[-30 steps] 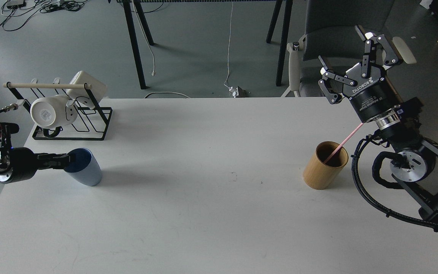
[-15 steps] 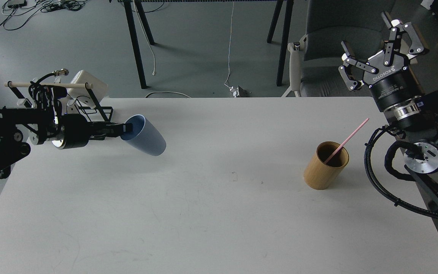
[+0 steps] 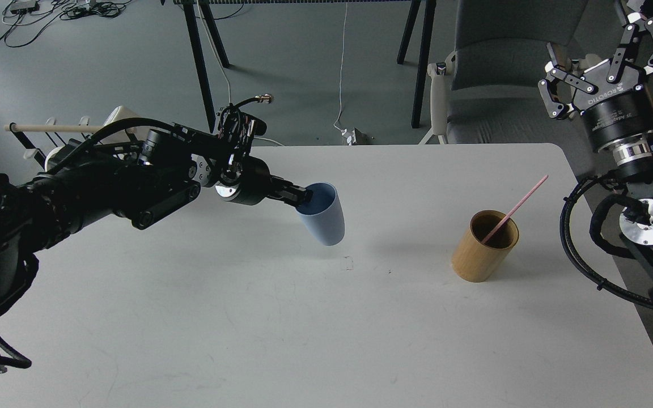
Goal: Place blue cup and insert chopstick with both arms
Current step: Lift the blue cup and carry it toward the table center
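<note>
From the head view, the left pincer point(image 3: 302, 196) is clamped on the rim of the blue cup point(image 3: 322, 216), held tilted above the worktop point(image 3: 304, 317), while the right pincer point(image 3: 604, 51), spread wide and empty, hangs well apart from the pink chopstick point(image 3: 514, 209) leaning up-right in the wooden holder point(image 3: 482, 249).

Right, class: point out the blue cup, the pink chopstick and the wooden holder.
blue cup point(image 3: 326, 222): head view, outer wall.
pink chopstick point(image 3: 522, 201): head view, mid-shaft above the holder's rim.
wooden holder point(image 3: 476, 262): head view, front wall.

Bare bench point(image 3: 315, 328) across the lower frame; wooden cylinder point(image 3: 484, 246) with pink stick point(image 3: 516, 208) blocks centre-right, rack point(image 3: 49, 129) upper left.
</note>
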You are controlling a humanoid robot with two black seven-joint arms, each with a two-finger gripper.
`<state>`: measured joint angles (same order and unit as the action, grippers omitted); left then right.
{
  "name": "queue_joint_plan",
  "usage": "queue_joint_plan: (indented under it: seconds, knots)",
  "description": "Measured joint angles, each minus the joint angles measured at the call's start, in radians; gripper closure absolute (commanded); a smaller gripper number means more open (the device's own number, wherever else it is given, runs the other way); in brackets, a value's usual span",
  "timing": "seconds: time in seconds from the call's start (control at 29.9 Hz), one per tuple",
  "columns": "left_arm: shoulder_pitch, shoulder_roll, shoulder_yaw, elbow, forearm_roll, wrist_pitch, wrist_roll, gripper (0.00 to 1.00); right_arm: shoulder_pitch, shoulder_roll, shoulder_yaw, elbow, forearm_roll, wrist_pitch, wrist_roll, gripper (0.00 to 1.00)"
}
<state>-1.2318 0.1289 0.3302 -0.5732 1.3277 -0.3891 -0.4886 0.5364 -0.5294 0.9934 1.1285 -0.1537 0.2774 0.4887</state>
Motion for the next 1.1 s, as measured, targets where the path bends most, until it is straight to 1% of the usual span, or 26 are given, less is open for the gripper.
queue_joint_plan:
  seconds: [0.23, 0.37, 1.1]
  knots:
    - [-0.016, -0.092, 0.075, 0.056, 0.002, 0.022, 0.000, 0.97, 0.000, 0.000, -0.003, -0.012, 0.000, 0.002, 0.000, 0.11]
    - [-0.017, -0.118, 0.091, 0.070, 0.002, 0.027, 0.000, 0.96, 0.000, -0.001, -0.004, -0.013, 0.000, 0.004, 0.000, 0.11]
    - [-0.005, -0.117, 0.117, 0.087, 0.005, 0.031, 0.000, 0.93, -0.011, -0.001, -0.011, -0.015, 0.000, 0.006, 0.000, 0.11]
